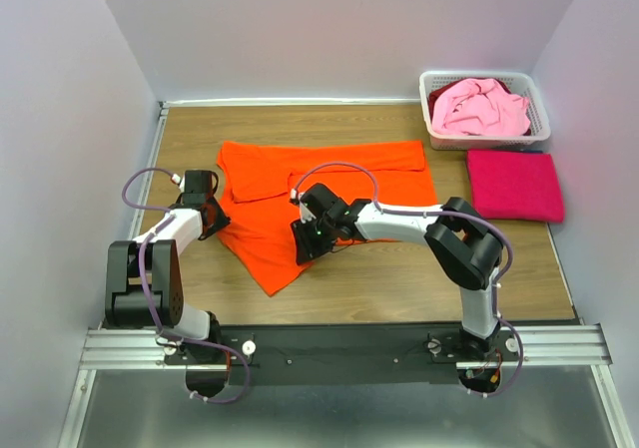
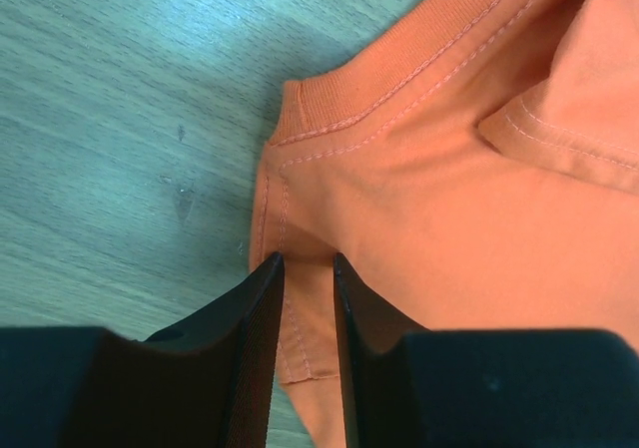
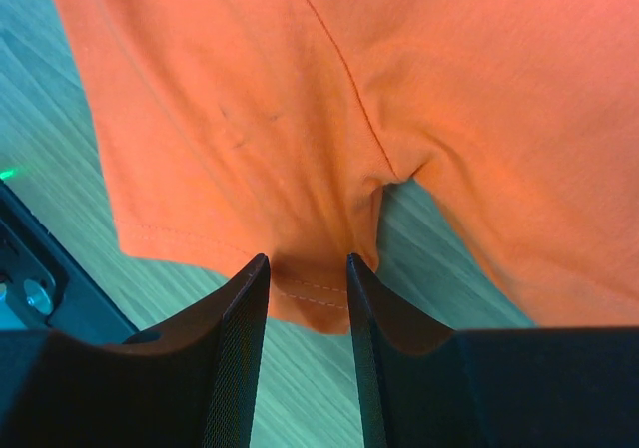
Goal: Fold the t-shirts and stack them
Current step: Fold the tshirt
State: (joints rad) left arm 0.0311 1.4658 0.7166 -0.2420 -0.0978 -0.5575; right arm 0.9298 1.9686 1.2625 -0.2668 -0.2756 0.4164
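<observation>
Apparently left hand (image 2: 308, 261) and right hand (image 3: 308, 260) are open over soft orange t-shirt (image 1: 329, 167).

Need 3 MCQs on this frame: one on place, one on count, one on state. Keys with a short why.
1. Where is the pale pink t-shirt?
A. in the white basket
B. spread on the near edge
C. under the left arm

2. How many t-shirts are in view?
A. two
B. three
C. four

3. The magenta t-shirt is:
A. folded flat
B. crumpled in a heap
C. hanging from a gripper

Key:
1 A: it lies bunched inside the basket at the far right corner.
2 C: the orange t-shirt, the magenta one, the pink one and the dark red one under it.
3 A: it is a neat rectangle on the table beside the basket.
</observation>
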